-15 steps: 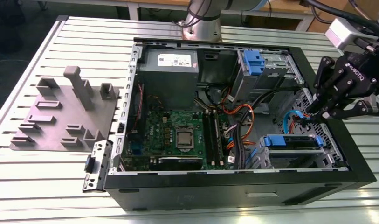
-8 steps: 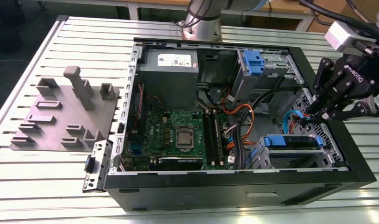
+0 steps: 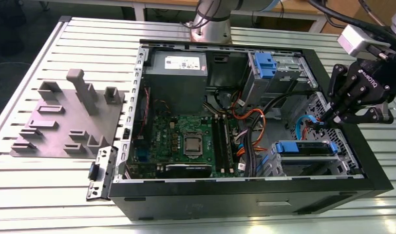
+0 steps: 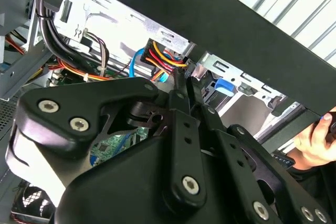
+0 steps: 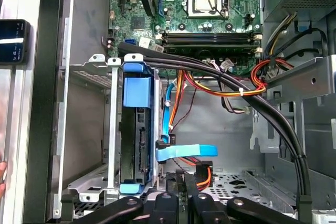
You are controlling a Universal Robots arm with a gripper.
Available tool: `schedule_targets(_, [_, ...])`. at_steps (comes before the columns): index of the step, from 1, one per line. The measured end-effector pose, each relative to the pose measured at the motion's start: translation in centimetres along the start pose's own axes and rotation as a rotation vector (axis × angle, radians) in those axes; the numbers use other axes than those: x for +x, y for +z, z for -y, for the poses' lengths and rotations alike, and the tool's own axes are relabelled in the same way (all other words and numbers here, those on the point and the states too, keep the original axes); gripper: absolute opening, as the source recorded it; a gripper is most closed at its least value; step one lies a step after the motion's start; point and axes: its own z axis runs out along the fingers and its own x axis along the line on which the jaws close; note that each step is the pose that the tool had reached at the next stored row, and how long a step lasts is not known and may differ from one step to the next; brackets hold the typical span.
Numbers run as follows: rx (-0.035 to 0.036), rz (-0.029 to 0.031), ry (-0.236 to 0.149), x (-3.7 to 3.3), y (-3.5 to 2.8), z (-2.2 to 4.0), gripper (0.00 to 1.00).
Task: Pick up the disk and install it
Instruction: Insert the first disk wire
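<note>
The disk [image 3: 306, 148], a grey drive in a bright blue bracket, sits in the metal drive cage [image 3: 312, 167] at the front corner of the open computer case, on the exterior view's right. In the first wrist view the disk [image 5: 137, 129] stands edge-on inside the cage. My gripper [image 3: 324, 120] hangs over the case's right wall, a little behind the disk, fingers closed on a black connector with orange and red wires. In both wrist views the fingertips [image 5: 186, 178] [image 4: 184, 83] lie close to a light blue flat cable [image 5: 186, 153].
The black case [image 3: 250, 200] lies open on a slatted table, with motherboard [image 3: 184, 141], power supply [image 3: 178, 73] and a blue latch [image 3: 265, 65] on the rear bay. Thick black cables [image 5: 252, 103] cross beside the cage. A grey fixture plate [image 3: 67, 122] lies outside. A person's hand [image 4: 315, 140] is by the case wall.
</note>
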Motion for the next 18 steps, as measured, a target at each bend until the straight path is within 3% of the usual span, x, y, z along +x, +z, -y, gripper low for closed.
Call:
schedule_targets(4, [0.0023, -0.0001, -0.001, 0.00, -0.05, -0.29, 0.16])
schedule_targets(8, [0.0093, -0.0069, -0.001, 0.01, -0.03, -0.60, 0.16])
schedule_targets(14, [0.0347, -0.0069, -0.001, 0.16, 0.09, -1.36, 0.16])
schedule_targets(18, [0.0470, -0.0073, -0.002, 0.93, 0.18, -1.60, 0.16])
